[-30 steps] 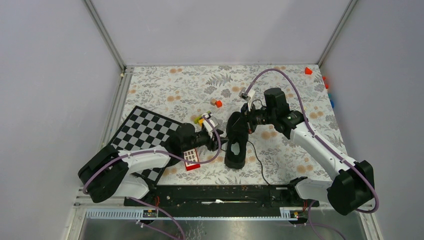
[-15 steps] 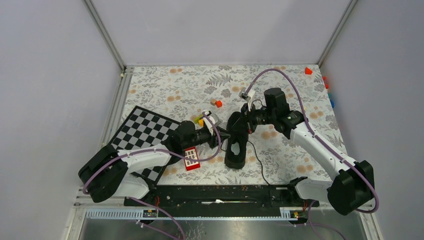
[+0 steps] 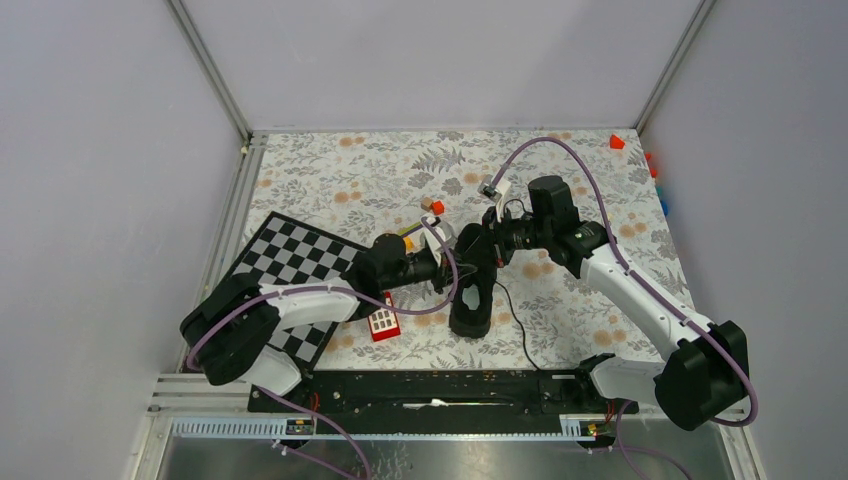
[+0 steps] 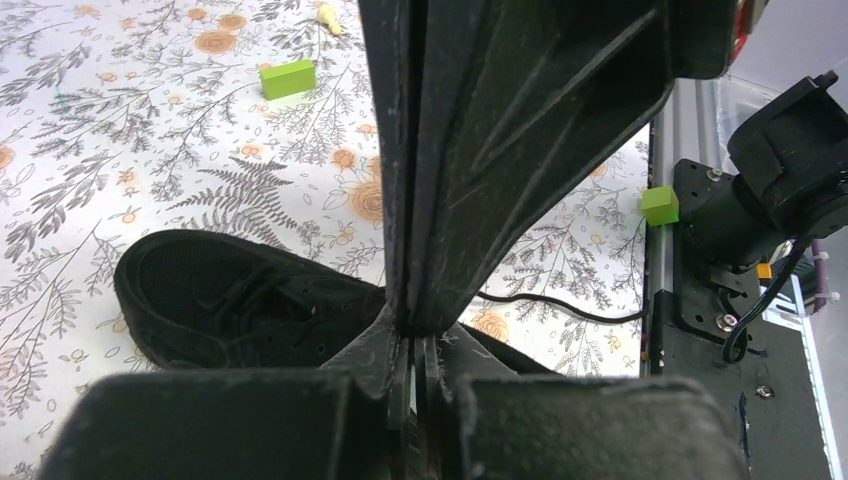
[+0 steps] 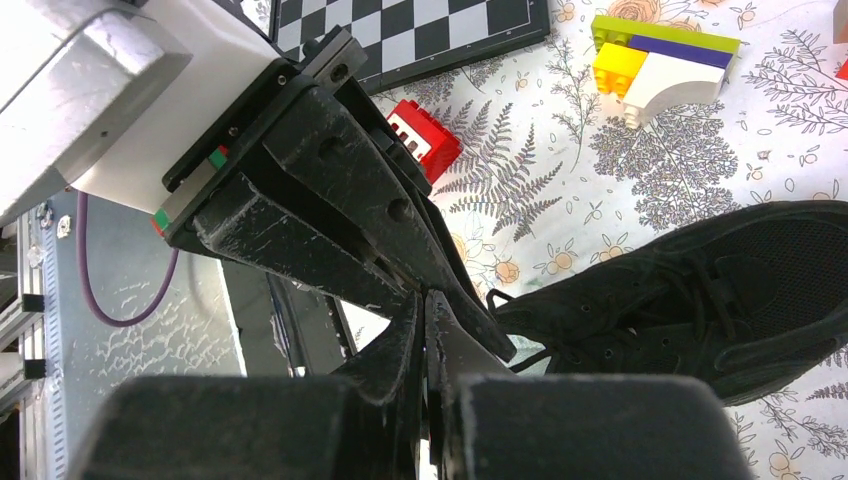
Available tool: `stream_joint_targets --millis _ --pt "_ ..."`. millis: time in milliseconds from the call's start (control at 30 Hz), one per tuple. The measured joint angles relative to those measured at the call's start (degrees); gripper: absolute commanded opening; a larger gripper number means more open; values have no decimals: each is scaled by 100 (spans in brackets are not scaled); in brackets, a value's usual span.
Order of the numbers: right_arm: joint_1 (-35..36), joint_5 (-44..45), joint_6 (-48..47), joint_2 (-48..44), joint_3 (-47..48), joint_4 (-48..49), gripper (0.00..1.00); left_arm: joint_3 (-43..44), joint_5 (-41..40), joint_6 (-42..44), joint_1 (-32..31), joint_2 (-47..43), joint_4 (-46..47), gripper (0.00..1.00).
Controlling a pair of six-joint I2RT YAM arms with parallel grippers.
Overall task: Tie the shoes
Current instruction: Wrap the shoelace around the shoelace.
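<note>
The black shoe [image 3: 472, 300] lies on the flowered cloth with its toe toward the far edge, and it also shows as the shoe [image 4: 230, 300] and the shoe [image 5: 720, 290]. My left gripper [image 3: 452, 268] is shut against its left side by the laces. My right gripper [image 3: 487, 243] is shut over the upper lace area. The two grippers meet tip to tip: my left gripper [image 4: 412, 345] faces the right one's fingers [image 4: 500, 120], and my right gripper [image 5: 425, 315] faces the left one's fingers [image 5: 340, 200]. Whether a lace is pinched is hidden. One loose lace [image 3: 518, 330] trails on the cloth.
A chessboard [image 3: 290, 265] lies left of the shoe, with a red block [image 3: 383, 322] at its corner. A brick stack [image 5: 660, 60] and small blocks [image 3: 432, 206] sit behind. Green blocks [image 4: 288, 78] lie farther off. A black rail [image 3: 440, 390] runs along the near edge.
My left arm has reached right to the shoe and its gripper has gone from open to shut. The right arm and the shoe have not moved.
</note>
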Motion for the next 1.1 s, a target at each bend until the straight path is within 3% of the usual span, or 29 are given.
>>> stream_joint_targets --millis 100,200,567,1000,1100 --pt "0 28 15 0 0 -20 0 52 52 -22 -17 90 79 1" --pt "0 31 46 -2 0 -26 0 52 68 -26 -17 111 120 9" --pt "0 22 162 -7 0 -35 0 55 197 199 -28 109 109 27" --pt "0 -37 205 -7 0 -15 0 15 208 -118 -26 153 514 28" --pt "0 -31 205 -7 0 -15 0 0 201 -212 -26 199 623 22"
